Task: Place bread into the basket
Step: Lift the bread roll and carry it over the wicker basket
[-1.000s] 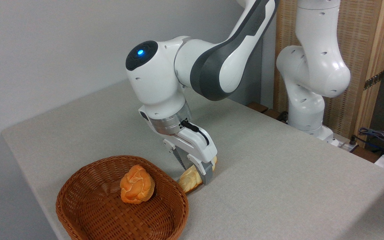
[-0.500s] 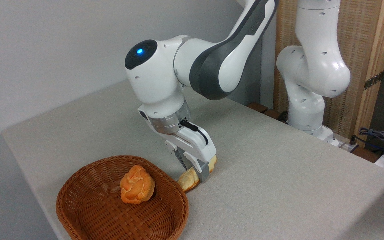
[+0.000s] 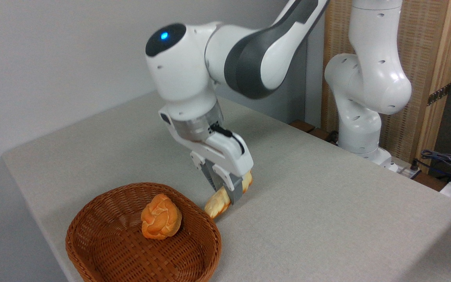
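Arm enters from the upper right of the frame and bends down toward the lower middle. Blue light lit on the rounded wrist joint, upper centre.

Gripper (image 3: pixel 225 194): pointing down and slightly right, fingers closed around the middle of the bread (image 3: pixel 218 203). The near grey finger (image 3: pixel 236 192) lies across the front of the loaf; the far finger is mostly hidden behind it. Loaf is pale yellow-gold, long, tapered. Its lower-left end points toward the basket; its upper-right end shows just past the gripper body. Loaf sits tilted, left end lower. A shadow shows on the table under it, so it looks lifted clear, though contact at the low tip cannot be ruled out from this view.

Basket (image 3: pixel 104 250): reddish-brown wicker, oval, shallow, in the lower left of the frame, near the front-left corner of the table (image 3: pixel 327 211). The bread is outside it, just beside and slightly above the basket's right rim; the low tip of the loaf is very near the rim, contact not clear.

Inside the basket: one round orange knotted bun (image 3: pixel 161 216), lying toward the upper right part of the basket floor, apart from the loaf.

Table: pale grey cloth surface. Arm base (image 3: pixel 360 129) stands at the far right edge. Wooden panel (image 3: pixel 425 70) behind the base; cables (image 3: pixel 448 164) at the far right edge of the frame.
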